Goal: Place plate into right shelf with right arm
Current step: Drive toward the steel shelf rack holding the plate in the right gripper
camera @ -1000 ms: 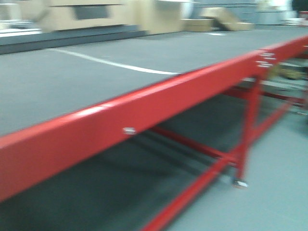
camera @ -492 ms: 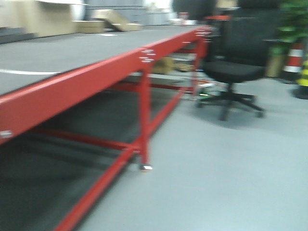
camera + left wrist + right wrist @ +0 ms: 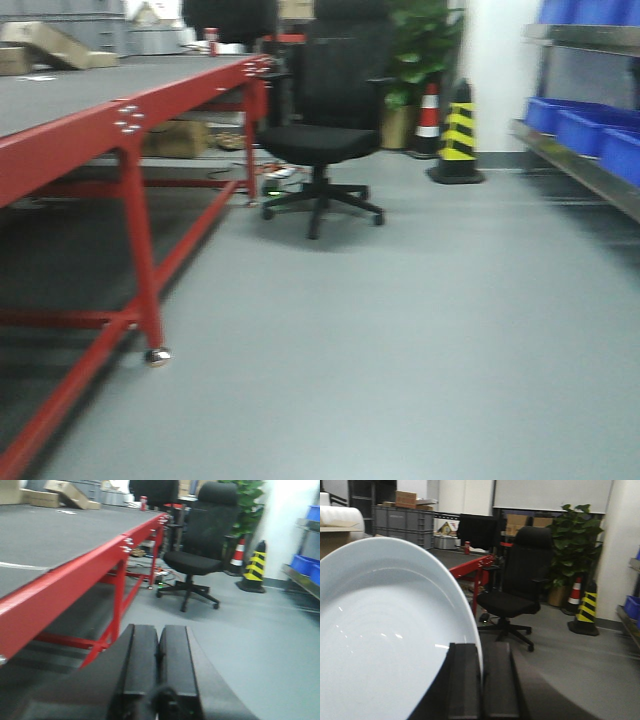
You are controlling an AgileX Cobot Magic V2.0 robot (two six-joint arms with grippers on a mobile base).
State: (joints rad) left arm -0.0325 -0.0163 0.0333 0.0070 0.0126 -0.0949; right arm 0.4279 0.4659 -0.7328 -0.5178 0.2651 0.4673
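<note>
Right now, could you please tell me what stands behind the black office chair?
A leafy potted plant stands behind the chair, with a red-and-white cone and a yellow-and-black cone beside it. The chair back hides part of the plant.

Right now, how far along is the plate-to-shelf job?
Done: the plate is picked up, its rim pinched in the shut right claw. In hand: the approach; the shelf with blue bins sits at the front view's right edge, across the grey floor. Left: close in and set the plate on the shelf. The left claw is shut and holds nothing.
</note>
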